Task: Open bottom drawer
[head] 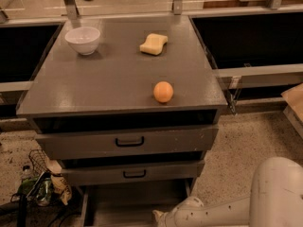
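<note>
The grey cabinet point(118, 86) has a tall front with a wide black handle point(129, 141) and a mid-sized front with a small handle point(135, 174) below it. Under these, the bottom drawer point(135, 202) stands pulled out; I see its inside floor and left side rail, while its front and handle are below the picture's edge. My gripper point(160, 217) is at the bottom edge, low over the right front part of the pulled-out drawer, on the end of my white arm point(222, 212), which comes in from the lower right.
On the cabinet top are a white bowl point(82, 39), a yellow sponge point(153, 43) and an orange point(163, 91). A wire basket with clutter and cables point(40, 183) lies on the floor at the left. Dark bins flank the cabinet; speckled floor is at the right.
</note>
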{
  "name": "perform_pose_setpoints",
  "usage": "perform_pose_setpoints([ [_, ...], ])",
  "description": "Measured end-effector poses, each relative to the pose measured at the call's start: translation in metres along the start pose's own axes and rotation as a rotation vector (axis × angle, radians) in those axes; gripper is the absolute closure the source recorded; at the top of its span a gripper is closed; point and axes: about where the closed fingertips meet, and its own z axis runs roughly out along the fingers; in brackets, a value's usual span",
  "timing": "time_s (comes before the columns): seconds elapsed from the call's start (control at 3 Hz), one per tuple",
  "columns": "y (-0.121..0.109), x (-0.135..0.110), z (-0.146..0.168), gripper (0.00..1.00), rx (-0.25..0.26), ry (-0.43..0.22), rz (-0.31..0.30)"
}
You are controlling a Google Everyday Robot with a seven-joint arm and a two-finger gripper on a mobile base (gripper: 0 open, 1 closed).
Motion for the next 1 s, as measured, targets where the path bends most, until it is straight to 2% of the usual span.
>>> perform_pose_setpoints([
  [0.33,-0.009,0.008,0.012,0.0,0.002,0.073,-0.004],
  [0.67,-0.009,0.008,0.012,0.0,0.003,0.072,-0.002],
  [1.0,0.008,0.003,0.027,0.0,-0.06,0.049,-0.017],
])
